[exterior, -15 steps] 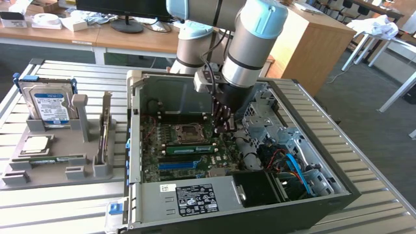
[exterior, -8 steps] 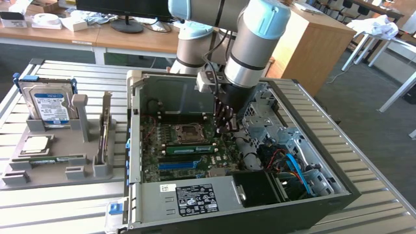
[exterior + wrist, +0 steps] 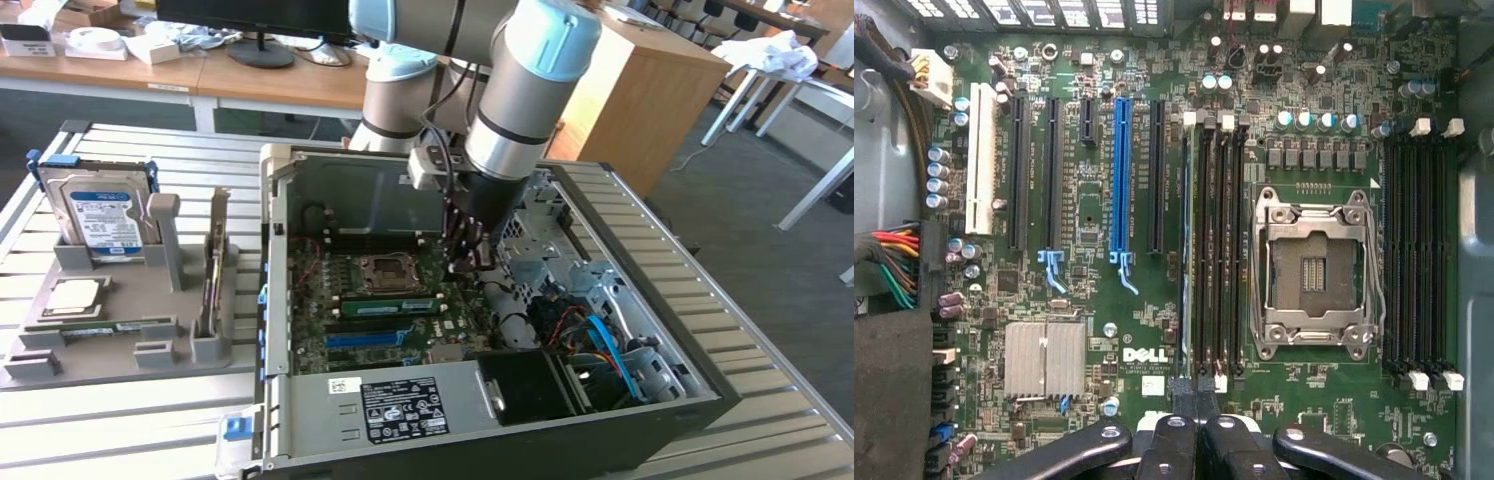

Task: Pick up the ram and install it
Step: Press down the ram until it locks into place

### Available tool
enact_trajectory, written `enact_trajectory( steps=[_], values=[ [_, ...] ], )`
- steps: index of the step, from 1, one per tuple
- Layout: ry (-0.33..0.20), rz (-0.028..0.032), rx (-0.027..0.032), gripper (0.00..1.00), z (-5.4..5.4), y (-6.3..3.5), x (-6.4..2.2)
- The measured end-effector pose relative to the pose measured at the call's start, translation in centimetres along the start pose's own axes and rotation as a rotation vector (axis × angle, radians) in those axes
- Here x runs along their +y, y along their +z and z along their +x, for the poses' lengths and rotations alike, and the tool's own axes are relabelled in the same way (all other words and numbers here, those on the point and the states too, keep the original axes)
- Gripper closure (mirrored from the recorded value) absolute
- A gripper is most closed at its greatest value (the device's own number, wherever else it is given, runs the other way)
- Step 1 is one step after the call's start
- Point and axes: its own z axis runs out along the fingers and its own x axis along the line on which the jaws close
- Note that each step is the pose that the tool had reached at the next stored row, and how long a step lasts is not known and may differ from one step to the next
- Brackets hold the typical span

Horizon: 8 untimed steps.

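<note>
The ram (image 3: 387,303) is a long green stick standing on edge in a memory slot beside the CPU socket (image 3: 380,268) inside the open PC case. My gripper (image 3: 467,268) hangs inside the case just past the stick's end on the exterior view's right. In the wrist view my gripper (image 3: 1194,390) is shut, its black fingertips (image 3: 1180,388) pressed together with nothing visible between them. They sit at the near end of the row of black memory slots (image 3: 1214,250). There I cannot pick the stick out among the slots.
The motherboard has a blue expansion slot (image 3: 1120,180), a silver heatsink (image 3: 1044,358) and an empty CPU socket (image 3: 1314,265). Cables (image 3: 587,330) and the case walls crowd the exterior view's right. A grey holder (image 3: 120,300) outside the case carries a hard drive (image 3: 100,215) and small boards.
</note>
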Motion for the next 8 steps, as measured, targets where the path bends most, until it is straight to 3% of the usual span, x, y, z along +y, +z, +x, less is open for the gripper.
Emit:
enact_trajectory(
  steps=[8],
  values=[
    [0.0, 0.0, -0.0001, 0.9, 0.01, 0.06, -0.06]
  ],
)
